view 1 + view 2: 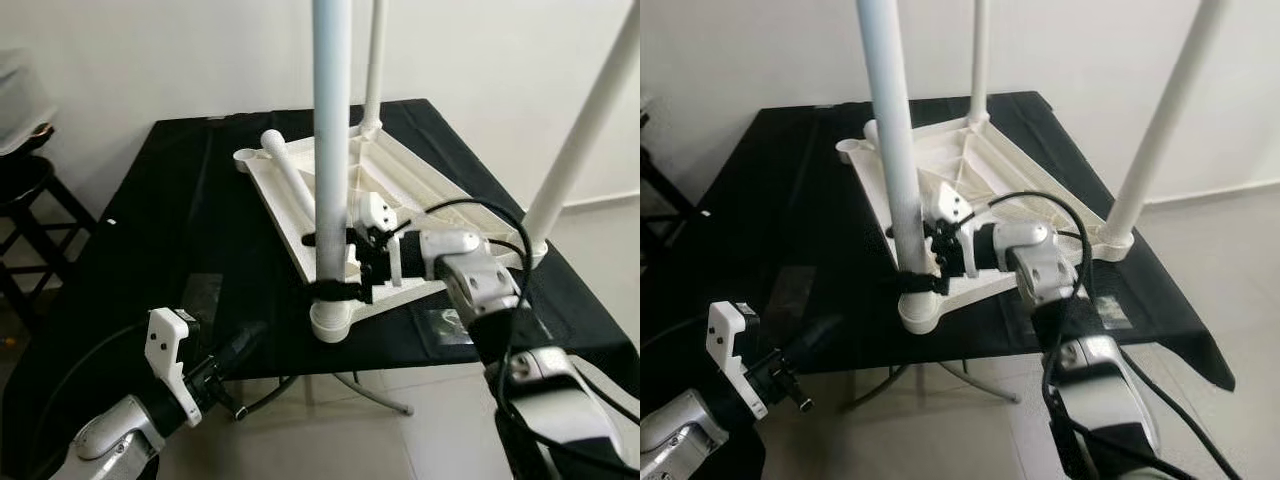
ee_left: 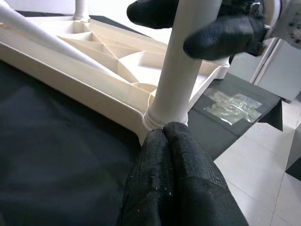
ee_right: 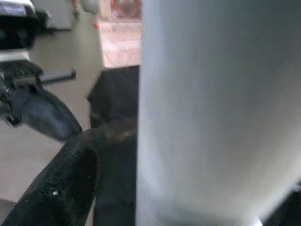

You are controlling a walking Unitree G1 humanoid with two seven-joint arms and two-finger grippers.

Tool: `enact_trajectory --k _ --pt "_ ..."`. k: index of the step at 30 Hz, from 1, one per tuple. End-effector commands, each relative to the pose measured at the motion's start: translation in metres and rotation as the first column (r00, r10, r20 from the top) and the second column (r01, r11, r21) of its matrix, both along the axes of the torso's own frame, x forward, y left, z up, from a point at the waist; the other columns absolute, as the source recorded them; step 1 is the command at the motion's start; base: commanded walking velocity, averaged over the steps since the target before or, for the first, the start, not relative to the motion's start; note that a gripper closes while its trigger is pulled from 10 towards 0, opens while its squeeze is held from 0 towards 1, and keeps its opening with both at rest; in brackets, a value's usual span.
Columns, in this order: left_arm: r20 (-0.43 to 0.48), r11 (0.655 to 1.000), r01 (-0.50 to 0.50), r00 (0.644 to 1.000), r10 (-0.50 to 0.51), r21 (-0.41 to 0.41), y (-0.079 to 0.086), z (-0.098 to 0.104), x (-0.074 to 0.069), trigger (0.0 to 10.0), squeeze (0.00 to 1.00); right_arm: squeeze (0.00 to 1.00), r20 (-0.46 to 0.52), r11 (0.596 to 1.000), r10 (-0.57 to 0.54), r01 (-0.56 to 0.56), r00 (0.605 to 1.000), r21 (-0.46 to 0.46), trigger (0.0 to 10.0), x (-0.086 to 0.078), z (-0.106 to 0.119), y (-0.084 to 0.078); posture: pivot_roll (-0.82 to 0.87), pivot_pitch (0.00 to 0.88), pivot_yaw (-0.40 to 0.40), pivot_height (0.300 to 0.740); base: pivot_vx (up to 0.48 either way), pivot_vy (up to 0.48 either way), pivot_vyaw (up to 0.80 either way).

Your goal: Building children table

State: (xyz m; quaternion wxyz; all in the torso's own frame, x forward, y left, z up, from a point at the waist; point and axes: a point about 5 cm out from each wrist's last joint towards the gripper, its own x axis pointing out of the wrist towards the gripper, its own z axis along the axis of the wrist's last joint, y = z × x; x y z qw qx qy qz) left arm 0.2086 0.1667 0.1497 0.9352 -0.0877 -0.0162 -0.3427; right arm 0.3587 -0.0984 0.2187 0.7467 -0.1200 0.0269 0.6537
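From the left eye view, the white children table top [image 1: 400, 190] lies upside down on a black-covered work table [image 1: 180, 220]. Three legs stand upright in its corners, and a fourth leg [image 1: 290, 180] lies loose across the underside. The right gripper [image 1: 335, 265] is open around the near leg [image 1: 332, 150] just above its socket [image 1: 335, 320].

In the right eye view, the left gripper [image 1: 790, 385] hangs low, apart from the table edge.

In the left wrist view its fingers [image 2: 174, 155] are pressed together and hold nothing — they point at the socket base.

The right wrist view is mostly the pale leg [image 3: 216, 108], very close.

The risk, I think: if the right gripper pushes sideways, the leg may tilt or jam in the socket, or the whole top may slide off the near edge, because nothing holds it down.
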Motion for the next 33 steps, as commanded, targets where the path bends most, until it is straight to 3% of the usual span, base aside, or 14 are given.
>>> enact_trajectory --k 1,12,20,21,22,23,24,26,27,28,29,31,32,33 --pt "-0.005 1.000 0.003 1.000 -0.003 0.009 0.001 0.002 -0.002 10.0 0.00 0.00 -0.013 0.999 0.019 -0.019 1.000 0.025 0.0 0.001 -0.002 0.001 0.08 0.118 0.027 0.740 0.000 0.000 0.00" --pt "-0.015 1.000 0.005 1.000 -0.004 0.015 0.002 0.003 -0.005 10.0 0.00 0.00 -0.019 0.996 0.082 -0.081 0.996 0.026 0.0 0.003 0.000 -0.011 0.09 0.140 0.034 0.740 0.000 0.000 0.00" --pt "-0.018 1.000 -0.001 1.000 0.001 0.015 0.006 0.002 -0.003 10.0 0.00 0.00 0.035 0.975 -0.216 0.214 0.976 0.053 0.0 -0.008 -0.020 -0.016 0.06 0.124 0.032 0.740 0.000 0.000 0.00" --pt "-0.020 1.000 -0.002 1.000 0.002 0.017 0.008 0.001 -0.002 10.0 0.00 0.00 -0.031 0.804 -0.583 0.582 0.812 0.123 0.0 -0.009 -0.034 -0.001 0.05 0.116 0.018 0.740 0.000 0.000 0.00" --pt "-0.021 1.000 -0.002 1.000 0.003 0.018 0.009 0.001 -0.002 10.0 0.00 0.00 -0.098 0.572 -0.806 0.811 0.584 0.123 0.0 -0.013 -0.044 -0.001 0.05 0.116 0.018 0.740 0.000 0.000 0.00" --pt "-0.021 1.000 -0.002 1.000 0.003 0.018 0.009 0.001 -0.002 10.0 0.00 0.00 -0.098 0.572 -0.806 0.811 0.584 0.123 0.0 -0.013 -0.044 -0.001 0.05 0.116 0.018 0.740 0.000 0.000 0.00" --pt "-0.019 1.000 -0.002 1.000 0.003 0.021 0.010 0.000 0.001 10.0 0.00 0.00 -0.092 0.511 -0.852 0.857 0.515 0.061 0.0 -0.038 -0.061 0.009 0.04 0.105 0.036 0.740 0.000 0.000 0.00" --pt "-0.017 1.000 -0.002 1.000 0.003 0.023 0.010 0.000 0.003 10.0 0.00 0.00 -0.083 0.501 -0.861 0.865 0.502 0.031 0.0 -0.057 -0.069 0.016 0.04 0.105 0.036 0.740 0.000 0.000 0.00" --pt "-0.018 1.000 -0.002 1.000 0.002 0.023 0.010 -0.001 0.005 10.0 0.00 0.00 -0.045 0.586 -0.809 0.810 0.586 0.025 0.0 -0.059 -0.068 0.022 0.02 0.066 0.035 0.740 0.000 0.000 0.00" --pt "-0.018 1.000 -0.002 1.000 0.002 0.023 0.010 -0.001 0.005 10.0 0.00 0.00 -0.045 0.586 -0.809 0.810 0.586 0.025 0.0 -0.059 -0.068 0.022 0.02 0.066 0.035 0.740 0.000 0.000 0.00" --pt "-0.020 1.000 0.001 1.000 -0.001 0.021 0.009 -0.003 0.006 10.0 0.00 0.00 -0.044 0.656 -0.754 0.755 0.655 0.006 0.0 -0.057 -0.070 0.029 0.04 0.053 0.014 0.740 0.000 0.000 0.00" --pt "-0.023 1.000 0.006 1.000 -0.005 0.020 0.008 -0.006 0.007 10.0 0.00 0.00 -0.068 0.688 -0.725 0.726 0.686 -0.006 0.0 -0.052 -0.070 0.033 0.04 0.049 0.013 0.740 0.000 0.000 0.00" --pt "-0.019 1.000 -0.002 1.000 0.003 0.020 0.008 -0.007 0.008 10.0 0.00 0.00 -0.070 0.707 -0.706 0.707 0.705 -0.011 10.0 -0.055 -0.068 0.039 0.03 0.030 0.020 0.740 0.000 0.000 0.00" --pt "-0.017 1.000 -0.009 1.000 0.009 0.020 0.009 -0.007 0.008 10.0 0.00 0.16 -0.065 0.717 -0.696 0.697 0.715 -0.014 10.0 -0.056 -0.067 0.043 0.03 0.026 0.021 0.740 0.000 0.000 0.00"
